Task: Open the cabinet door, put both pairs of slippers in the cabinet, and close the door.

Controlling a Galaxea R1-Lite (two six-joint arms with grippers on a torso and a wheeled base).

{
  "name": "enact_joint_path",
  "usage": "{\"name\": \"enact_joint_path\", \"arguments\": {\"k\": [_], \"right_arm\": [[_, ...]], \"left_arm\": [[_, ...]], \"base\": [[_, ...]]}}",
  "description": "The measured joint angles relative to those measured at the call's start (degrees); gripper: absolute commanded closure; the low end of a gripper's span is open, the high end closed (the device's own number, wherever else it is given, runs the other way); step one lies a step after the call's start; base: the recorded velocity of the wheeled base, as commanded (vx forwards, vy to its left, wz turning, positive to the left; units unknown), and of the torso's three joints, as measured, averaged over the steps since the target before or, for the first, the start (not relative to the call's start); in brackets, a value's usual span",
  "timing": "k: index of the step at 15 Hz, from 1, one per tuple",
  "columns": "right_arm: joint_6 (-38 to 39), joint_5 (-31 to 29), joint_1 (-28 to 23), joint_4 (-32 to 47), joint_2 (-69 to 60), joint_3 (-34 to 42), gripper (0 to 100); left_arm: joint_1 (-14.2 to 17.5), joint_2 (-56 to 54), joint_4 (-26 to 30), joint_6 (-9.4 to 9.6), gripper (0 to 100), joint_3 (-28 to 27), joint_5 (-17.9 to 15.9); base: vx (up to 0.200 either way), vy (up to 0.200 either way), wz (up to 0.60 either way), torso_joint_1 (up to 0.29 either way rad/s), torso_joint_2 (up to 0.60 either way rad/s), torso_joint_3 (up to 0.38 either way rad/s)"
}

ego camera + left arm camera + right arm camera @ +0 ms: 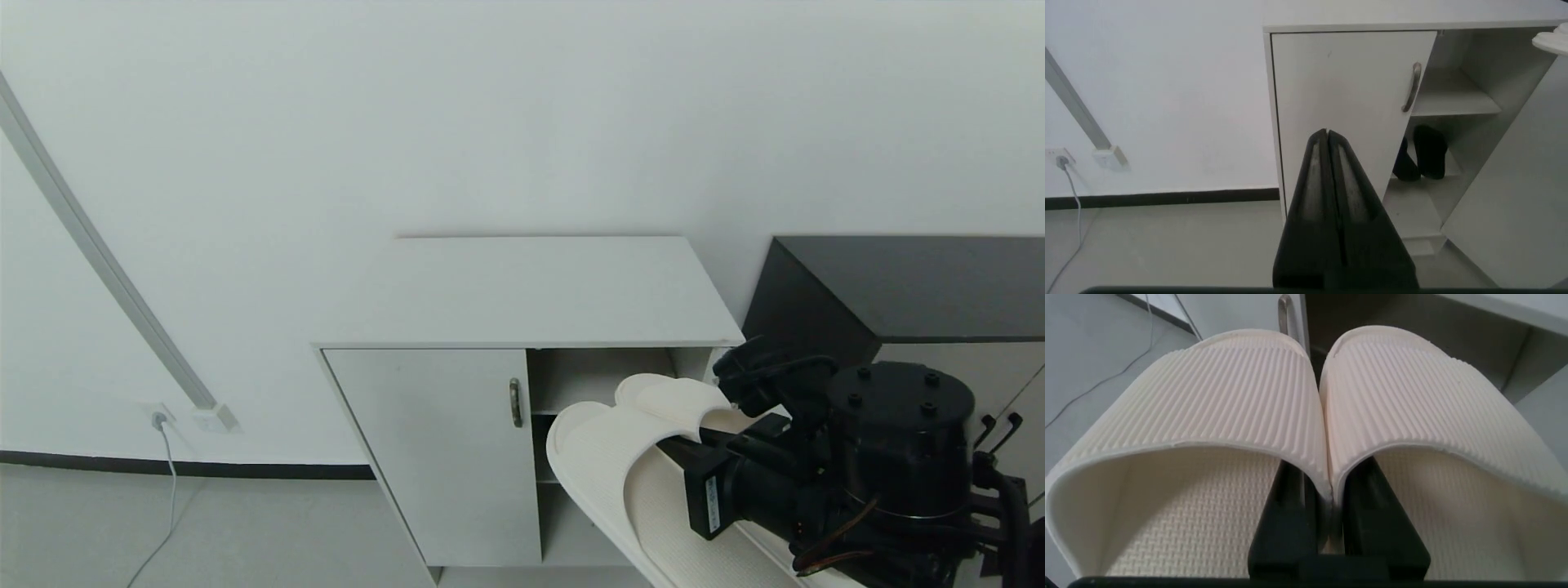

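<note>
The white cabinet stands against the wall. Its left door is closed and has a metal handle. The right side is open and shows the shelves. My right gripper is shut on a pair of cream slippers, held side by side just in front of the open compartment; its fingers clamp the slippers' inner edges. A pair of black slippers stands on a shelf inside. My left gripper is shut on nothing, low in front of the closed door.
The open right door swings out towards me. A black cabinet stands to the right of the white one. A wall socket with a cable and a slanted conduit are on the left. Grey floor lies free at the left.
</note>
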State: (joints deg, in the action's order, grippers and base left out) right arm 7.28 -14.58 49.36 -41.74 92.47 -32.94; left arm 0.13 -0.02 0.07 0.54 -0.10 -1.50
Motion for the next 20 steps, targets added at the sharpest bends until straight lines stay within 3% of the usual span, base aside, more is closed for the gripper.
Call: {"name": "enact_joint_path", "arguments": {"k": [20], "right_arm": [[-0.15,0.0,0.33,0.04,0.06,0.76,100]], "left_arm": [[0.05,0.0,0.02,-0.16,100,0.0,0.0]], "base": [[0.0,0.0,0.0,-0.19,0.51,0.324]]}}
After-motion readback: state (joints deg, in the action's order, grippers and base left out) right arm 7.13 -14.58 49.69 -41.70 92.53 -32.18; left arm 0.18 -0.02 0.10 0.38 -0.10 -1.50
